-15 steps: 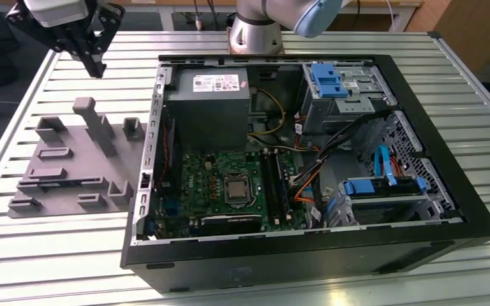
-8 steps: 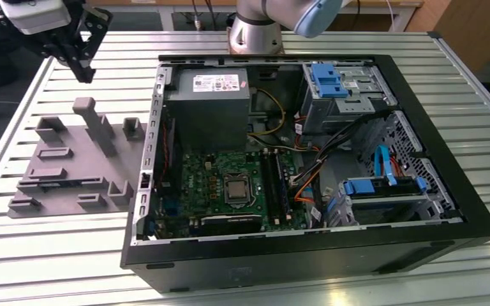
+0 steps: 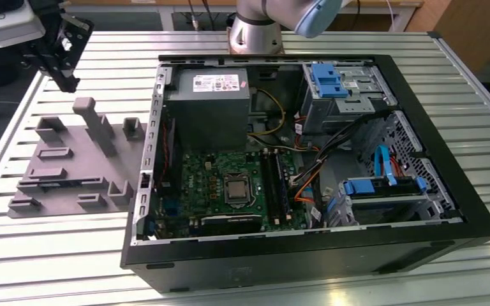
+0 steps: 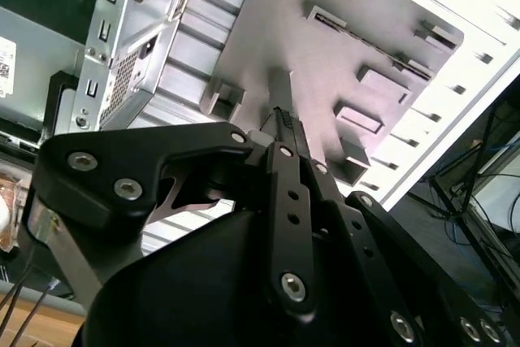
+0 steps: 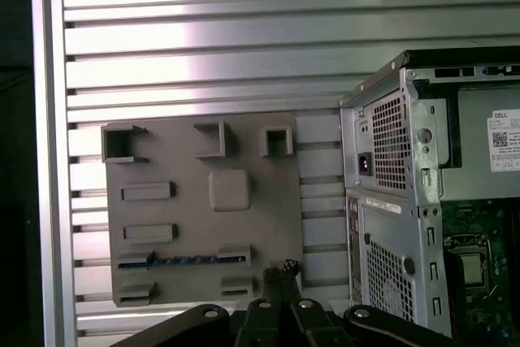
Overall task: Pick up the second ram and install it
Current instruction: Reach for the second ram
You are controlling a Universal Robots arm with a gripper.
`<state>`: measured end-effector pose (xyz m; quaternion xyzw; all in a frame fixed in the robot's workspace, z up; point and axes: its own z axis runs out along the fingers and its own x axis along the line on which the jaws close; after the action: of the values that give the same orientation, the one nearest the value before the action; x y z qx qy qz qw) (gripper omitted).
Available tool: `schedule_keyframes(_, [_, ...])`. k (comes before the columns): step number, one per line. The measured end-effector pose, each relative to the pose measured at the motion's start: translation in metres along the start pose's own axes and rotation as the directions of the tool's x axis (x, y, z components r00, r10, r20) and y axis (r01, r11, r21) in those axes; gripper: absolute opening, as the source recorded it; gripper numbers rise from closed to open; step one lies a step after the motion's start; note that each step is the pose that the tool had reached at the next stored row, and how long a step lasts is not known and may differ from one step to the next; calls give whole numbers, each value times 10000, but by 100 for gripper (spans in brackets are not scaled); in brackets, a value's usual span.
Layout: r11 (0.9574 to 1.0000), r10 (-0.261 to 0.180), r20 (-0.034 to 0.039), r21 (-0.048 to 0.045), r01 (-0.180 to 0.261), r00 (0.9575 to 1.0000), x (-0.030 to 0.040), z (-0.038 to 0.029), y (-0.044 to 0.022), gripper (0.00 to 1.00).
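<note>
Black gripper [image 5: 282, 271]: fingers together, empty | blue-green flat second ram [image 5: 183, 261]: in grey plastic tray [image 5: 276, 201], below gripper, offset | long axis toward metal computer case [image 5: 390, 201]

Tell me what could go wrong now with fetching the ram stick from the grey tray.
1. The second ram sits low between raised blocks of the holder tray; the gripper, hovering off to one side, might strike a block if misaligned.
2. Loose cables lie close to the motherboard slots and could snag.
</note>
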<state>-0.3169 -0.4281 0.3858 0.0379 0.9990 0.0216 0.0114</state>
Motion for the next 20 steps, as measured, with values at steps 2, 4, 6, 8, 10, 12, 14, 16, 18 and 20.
schedule_keyframes(2, [9999,0,-34,119,1,10000,11,0,-22,13])
schedule_keyframes(4, [9994,-4,-57,344,6,10000,15,-2,-34,13])
schedule_keyframes(6, [9988,-6,-84,494,10,10000,19,0,-46,13])
schedule_keyframes(8, [9984,-6,-113,567,12,9999,30,4,-59,13])
schedule_keyframes(10, [9984,-5,-117,567,11,9999,64,8,-81,13])
schedule_keyframes(12, [9985,-9,-119,556,15,9999,122,11,-108,13])
schedule_keyframes(14, [9986,-10,-120,535,17,9999,183,12,-132,13])
schedule_keyframes(16, [9987,-12,-123,508,19,9999,246,13,-156,13])
schedule_keyframes(18, [9987,-39,-124,499,45,9999,293,16,-179,13])
schedule_keyframes(20, [9987,-136,-129,497,143,9998,315,22,-195,13])
